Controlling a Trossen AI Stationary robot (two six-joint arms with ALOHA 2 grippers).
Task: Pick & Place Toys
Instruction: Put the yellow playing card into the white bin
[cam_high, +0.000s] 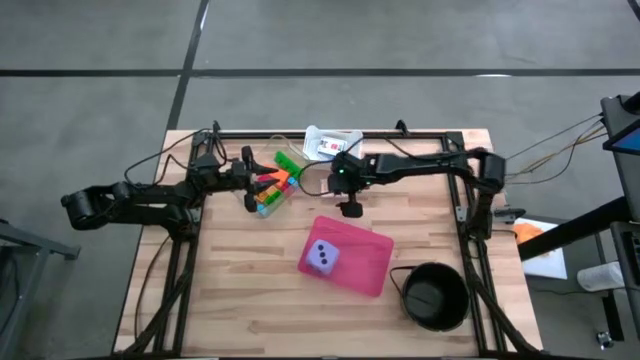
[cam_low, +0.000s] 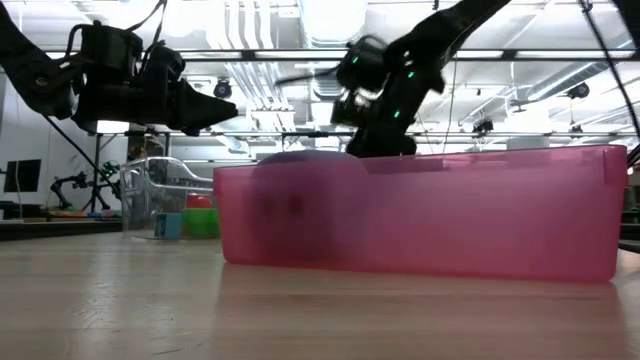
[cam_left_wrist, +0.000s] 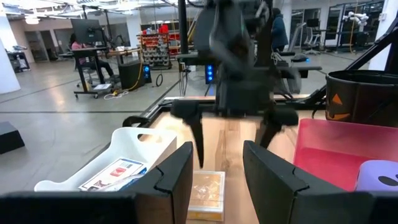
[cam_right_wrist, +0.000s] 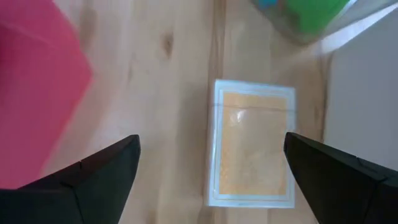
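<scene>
High view: lilac die (cam_high: 322, 257) lying dots-up in the pink tray (cam_high: 368, 268), near the middle of the table (cam_high: 250, 300), a little right of centre. Farther off and to the left, a heap of small bricks (cam_high: 272, 188) in green, orange, red, pink and blue, packed in a clear tub (cam_low: 163, 195) that stands on the wood well apart from the tray.

Just right of that tub, lying flat on the table, a thin clear case (cam_right_wrist: 254, 143) with an orange filling. Directly above the case, the right claw (cam_high: 351, 208), pointed down at a slant with its two fingers (cam_right_wrist: 106, 171) spread wide to either side of the case. Clear of it, gripping nothing.

Left of the tub, the left claw (cam_high: 247, 188), raised off the table and level, aimed toward the right claw. Fingers (cam_left_wrist: 180, 168) partly apart with a plain gap between them. Apparently empty, though hard to be sure from the wrist view, where only the table and the clear case show through the gap.

At the far edge of the table, behind the tub, a white tray (cam_high: 325, 143) with a printed card in it. At the near right corner, a black round bowl (cam_high: 435, 297), just beside the pink tray.
</scene>
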